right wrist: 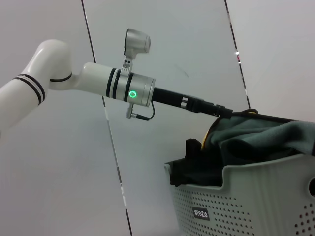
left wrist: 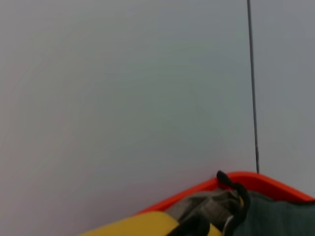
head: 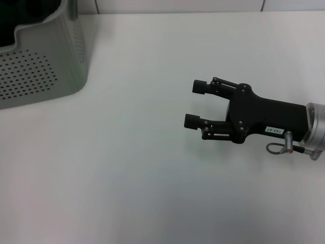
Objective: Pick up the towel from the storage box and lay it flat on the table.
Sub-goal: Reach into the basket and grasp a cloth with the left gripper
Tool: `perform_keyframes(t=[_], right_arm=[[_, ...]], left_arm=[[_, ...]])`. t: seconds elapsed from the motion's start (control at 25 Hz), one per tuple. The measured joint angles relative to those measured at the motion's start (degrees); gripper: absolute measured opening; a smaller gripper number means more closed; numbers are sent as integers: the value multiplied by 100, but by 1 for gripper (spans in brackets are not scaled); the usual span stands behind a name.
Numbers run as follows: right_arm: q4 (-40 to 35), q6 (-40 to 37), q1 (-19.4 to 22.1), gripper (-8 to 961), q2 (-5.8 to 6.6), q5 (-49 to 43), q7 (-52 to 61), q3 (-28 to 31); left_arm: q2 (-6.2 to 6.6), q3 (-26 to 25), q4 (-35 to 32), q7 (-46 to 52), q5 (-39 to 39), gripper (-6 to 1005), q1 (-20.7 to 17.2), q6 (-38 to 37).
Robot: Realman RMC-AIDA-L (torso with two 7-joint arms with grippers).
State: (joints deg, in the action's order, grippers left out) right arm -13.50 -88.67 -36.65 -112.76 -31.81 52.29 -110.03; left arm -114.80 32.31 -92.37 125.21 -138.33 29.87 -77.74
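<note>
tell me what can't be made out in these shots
- Left gripper: right wrist view, its fingers are sunk behind the cloth heaped in the storage box, so open or shut is unknown; absent from the head view.
- Towel: only a dark green fold shows, its outline buried among other fabrics.
- Storage box interior: head view, cut off by the frame's corner.
- Right gripper: open above the table.

head view looks down on table (head: 152, 168), right wrist view low, sideways, both sharing storage box (right wrist: 246, 201)
</note>
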Motion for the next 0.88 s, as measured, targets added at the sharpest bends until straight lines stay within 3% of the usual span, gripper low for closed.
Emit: perform_keyframes(t=[0.52,0.88], right_arm=[[-10,123,79,853,-44,0,-10,0],[-7,122,127,852,-53,11,-8,0]], left_arm=[[103,-14,677,17,-35,843,-10,155],[75,-3,617,24,23,582,-43,97]])
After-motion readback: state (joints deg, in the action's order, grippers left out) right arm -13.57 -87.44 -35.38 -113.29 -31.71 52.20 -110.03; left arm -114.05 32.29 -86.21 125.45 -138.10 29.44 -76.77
